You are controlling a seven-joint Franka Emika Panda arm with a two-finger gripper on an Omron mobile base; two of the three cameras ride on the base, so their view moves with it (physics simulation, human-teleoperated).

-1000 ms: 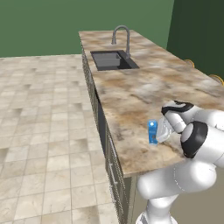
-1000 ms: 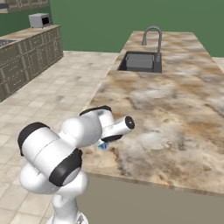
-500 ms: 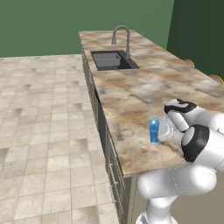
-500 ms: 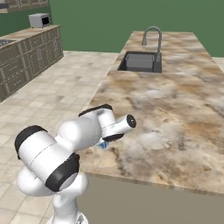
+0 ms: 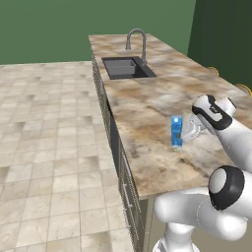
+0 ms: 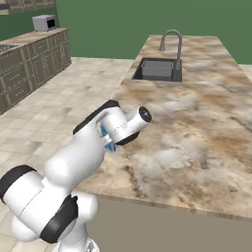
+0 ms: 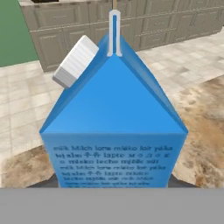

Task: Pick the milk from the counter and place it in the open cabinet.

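The milk is held upright above the counter near its front edge, long axis vertical, gable ridge up and white cap on the slope to the left in my hand view, directly in my gripper; my fingers are closed on it.

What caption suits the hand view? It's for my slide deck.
Close-up of the upright blue milk carton with its white cap, held by the gripper above the marbled counter.
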